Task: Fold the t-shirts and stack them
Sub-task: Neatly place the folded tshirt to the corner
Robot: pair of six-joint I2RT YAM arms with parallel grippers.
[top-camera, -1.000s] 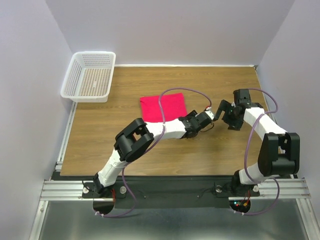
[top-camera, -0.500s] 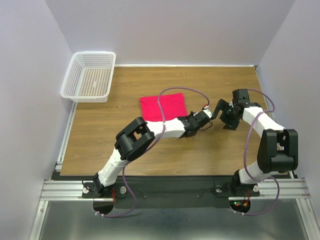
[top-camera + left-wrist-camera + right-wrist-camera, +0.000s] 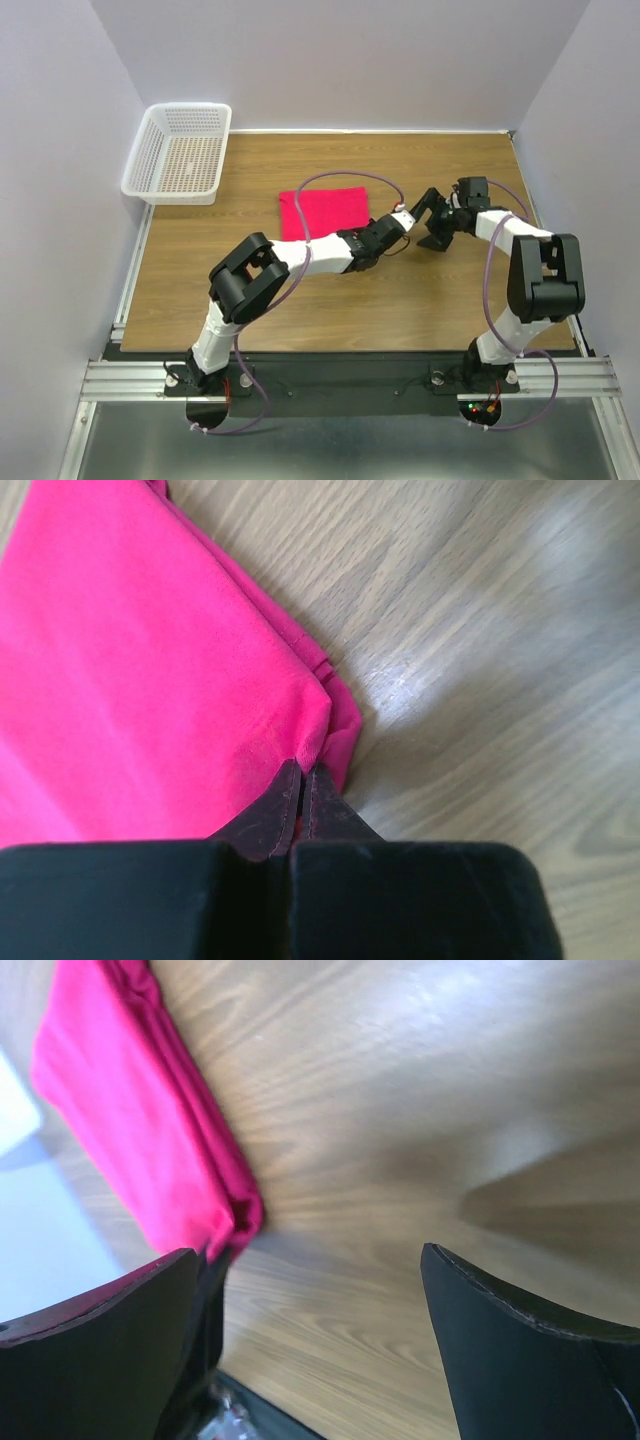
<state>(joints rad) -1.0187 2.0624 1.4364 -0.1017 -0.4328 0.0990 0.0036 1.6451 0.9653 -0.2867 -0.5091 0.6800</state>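
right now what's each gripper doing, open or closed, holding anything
left gripper: closed, pinching the corner of the t-shirt
right gripper: open, holding nothing

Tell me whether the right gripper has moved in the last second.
Yes. The right gripper has shifted left, away from the table's right edge and toward the t-shirt.
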